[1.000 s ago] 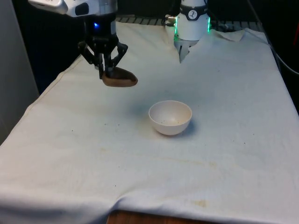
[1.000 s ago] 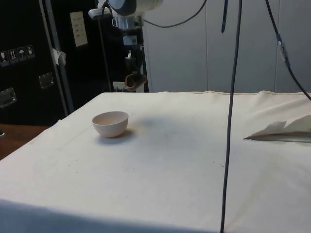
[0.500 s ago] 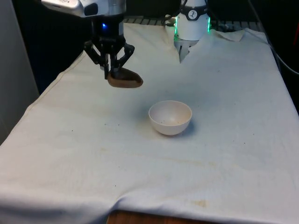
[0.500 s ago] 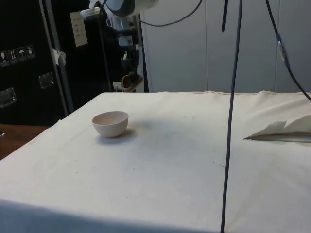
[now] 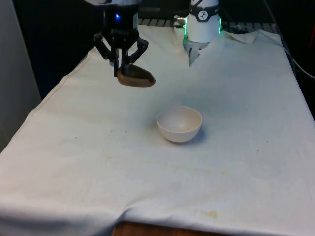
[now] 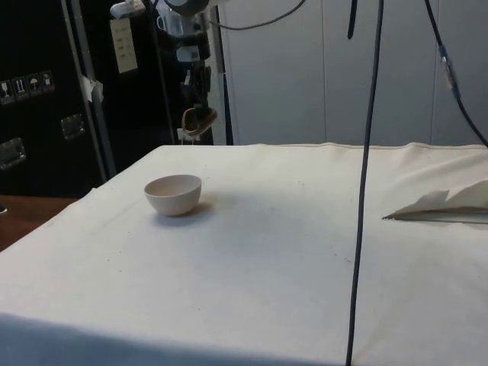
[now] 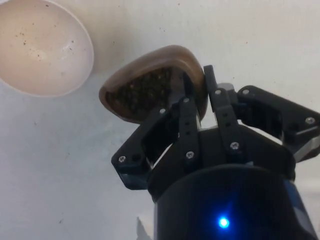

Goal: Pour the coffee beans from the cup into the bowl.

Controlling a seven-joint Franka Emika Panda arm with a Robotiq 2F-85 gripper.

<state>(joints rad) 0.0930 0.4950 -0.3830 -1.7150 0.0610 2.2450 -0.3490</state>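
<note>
- Your tool point(image 5: 121, 63) has carried the brown cup point(image 5: 135, 77) higher and towards the front view's right over the last second, its fingers clamped on the cup's rim.
- The cup hangs above the surface point(image 5: 236, 162), beans inside, well short of the white bowl point(image 5: 179, 123).
- You're mid-transport; pouring hasn't begun.

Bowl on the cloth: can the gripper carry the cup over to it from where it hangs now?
Probably yes. The gripper holds the brown cup in the air, off to the front view's left of the white bowl, and bare cloth lies between them, so nothing blocks the way.
</note>
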